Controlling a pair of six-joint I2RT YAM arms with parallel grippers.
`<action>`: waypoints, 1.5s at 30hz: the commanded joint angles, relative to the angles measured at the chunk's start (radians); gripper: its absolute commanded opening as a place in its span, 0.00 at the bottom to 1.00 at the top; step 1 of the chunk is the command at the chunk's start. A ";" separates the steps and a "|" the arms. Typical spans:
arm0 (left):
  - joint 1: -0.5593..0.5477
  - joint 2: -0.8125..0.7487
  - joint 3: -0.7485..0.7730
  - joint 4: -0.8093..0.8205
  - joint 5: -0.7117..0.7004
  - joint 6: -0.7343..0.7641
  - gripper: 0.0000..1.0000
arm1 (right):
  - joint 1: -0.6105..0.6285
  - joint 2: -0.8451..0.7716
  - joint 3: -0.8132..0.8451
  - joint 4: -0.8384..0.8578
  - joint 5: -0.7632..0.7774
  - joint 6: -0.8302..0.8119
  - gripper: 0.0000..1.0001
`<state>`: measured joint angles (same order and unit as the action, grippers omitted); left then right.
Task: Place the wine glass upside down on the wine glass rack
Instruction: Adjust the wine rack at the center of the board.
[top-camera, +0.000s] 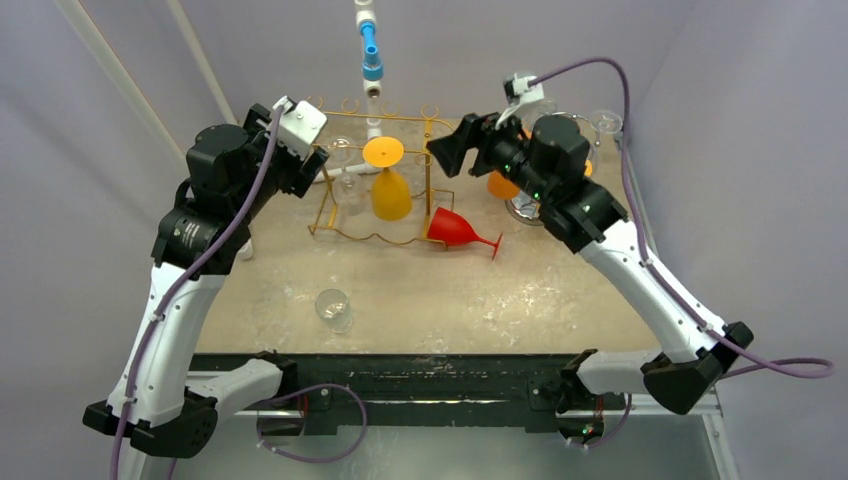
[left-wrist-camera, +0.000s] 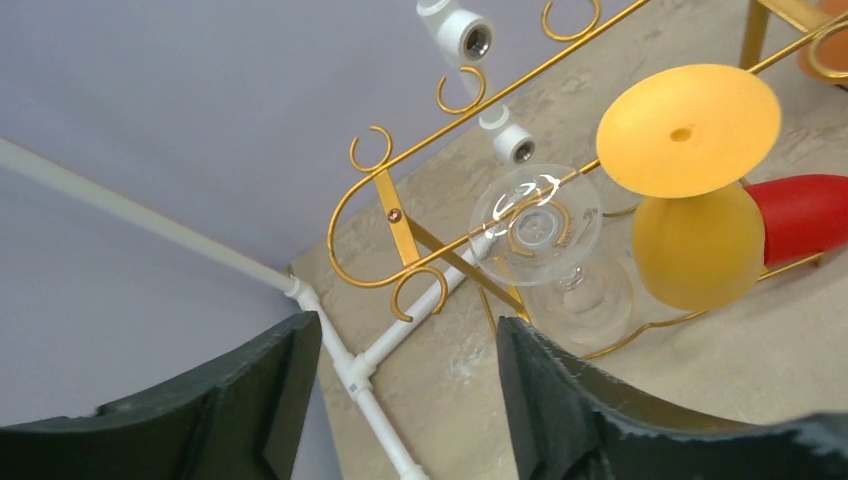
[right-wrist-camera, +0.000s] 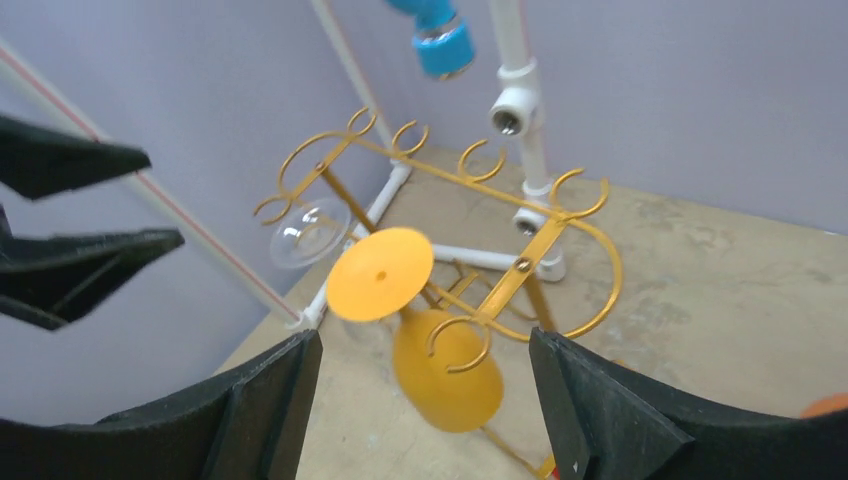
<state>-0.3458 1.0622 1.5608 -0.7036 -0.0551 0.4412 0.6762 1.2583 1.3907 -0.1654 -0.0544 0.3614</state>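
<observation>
The left gripper (left-wrist-camera: 405, 345) gapes empty near the left end of the rack (left-wrist-camera: 395, 215). Straight ahead of it, a clear wine glass (left-wrist-camera: 560, 260) sits upside down in the rack. The right gripper (right-wrist-camera: 425, 345), likewise spread and empty, faces the inverted yellow wine glass (right-wrist-camera: 445, 380) beside the clear one. A red wine glass (top-camera: 455, 228) lies on the table (top-camera: 420, 300).

Bright, even, diffuse overhead light, faint soft shadows on the tabletop (top-camera: 420, 290), small white glints on the clear glass (left-wrist-camera: 535, 215), near fingers (left-wrist-camera: 590, 420) dark and soft-edged, right wrist view slightly blurred, top view sharp.
</observation>
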 joint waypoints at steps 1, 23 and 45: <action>-0.001 0.015 0.034 -0.031 -0.142 -0.025 0.63 | -0.076 0.078 0.205 -0.260 0.044 -0.028 0.81; 0.010 0.043 -0.156 0.035 -0.224 0.091 0.32 | -0.218 0.292 0.347 -0.275 -0.075 -0.004 0.52; 0.212 0.191 -0.127 0.160 -0.057 0.120 0.28 | -0.220 0.247 0.212 -0.219 -0.227 0.116 0.21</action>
<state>-0.1375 1.2335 1.3945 -0.5980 -0.1413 0.5694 0.4477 1.5494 1.6409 -0.3843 -0.2306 0.4511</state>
